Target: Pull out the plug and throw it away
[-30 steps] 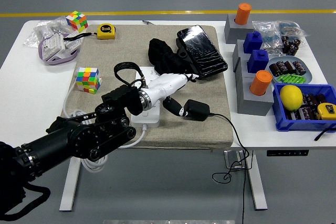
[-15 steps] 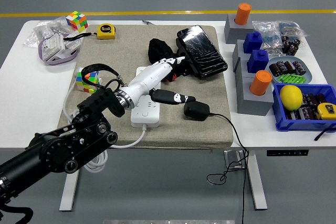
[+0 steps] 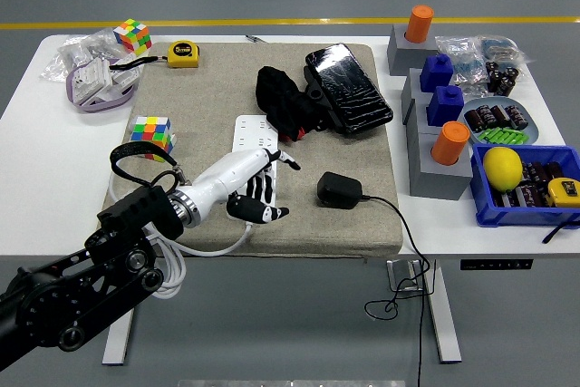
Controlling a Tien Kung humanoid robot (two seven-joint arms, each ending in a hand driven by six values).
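Beige mat (image 3: 362,215), black plug (image 3: 338,190) lying loose, left hand (image 3: 243,183) over power strip (image 3: 255,133), empty

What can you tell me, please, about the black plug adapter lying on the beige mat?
The black plug adapter is a small, blocky, matte plastic brick lying flat on the beige mat, unplugged, right of the white power strip. Its thin black cord leaves its right side, runs over the mat's edge and hangs below the table. Nothing holds it; the left hand is apart, over the strip.
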